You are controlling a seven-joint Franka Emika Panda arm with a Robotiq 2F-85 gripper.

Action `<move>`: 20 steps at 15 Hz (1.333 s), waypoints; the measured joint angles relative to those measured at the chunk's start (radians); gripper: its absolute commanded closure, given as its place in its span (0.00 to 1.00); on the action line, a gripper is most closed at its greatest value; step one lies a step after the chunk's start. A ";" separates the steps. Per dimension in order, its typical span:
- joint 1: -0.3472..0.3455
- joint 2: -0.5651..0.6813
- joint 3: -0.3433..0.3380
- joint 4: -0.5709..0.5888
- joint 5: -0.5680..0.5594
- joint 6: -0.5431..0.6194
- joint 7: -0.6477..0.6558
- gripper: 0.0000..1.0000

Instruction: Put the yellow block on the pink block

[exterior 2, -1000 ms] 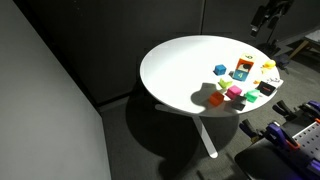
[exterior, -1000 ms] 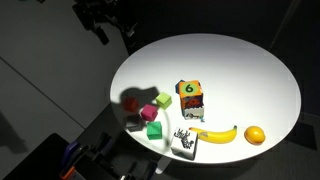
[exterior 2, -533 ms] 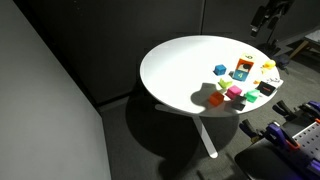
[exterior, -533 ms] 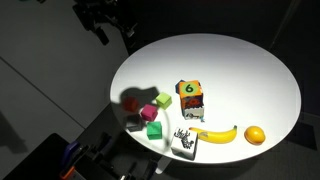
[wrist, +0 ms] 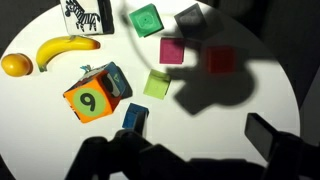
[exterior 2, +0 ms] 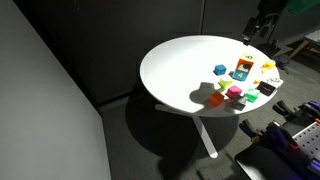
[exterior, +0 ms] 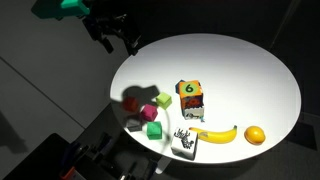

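Observation:
The yellow block is a small lime cube on the white round table. It lies between the pink block and the big cube marked "6". In an exterior view the yellow block sits just right of the pink block. Both are tiny in an exterior view, yellow and pink. My gripper is open and empty, high above the table's edge and away from the blocks. It shows in both exterior views.
Round the two blocks lie an orange-red cube, a grey cube, a green cube and a blue block. A banana, an orange and a zebra block lie beyond.
The arm has moved: a green part of it has come into both exterior views, and the gripper has shifted a little toward the table. The blocks have not moved.

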 measured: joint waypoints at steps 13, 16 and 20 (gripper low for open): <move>0.017 0.198 0.003 -0.001 0.053 0.251 -0.001 0.00; 0.014 0.245 0.001 0.002 0.053 0.281 0.008 0.00; 0.011 0.307 -0.010 0.013 0.049 0.293 0.028 0.00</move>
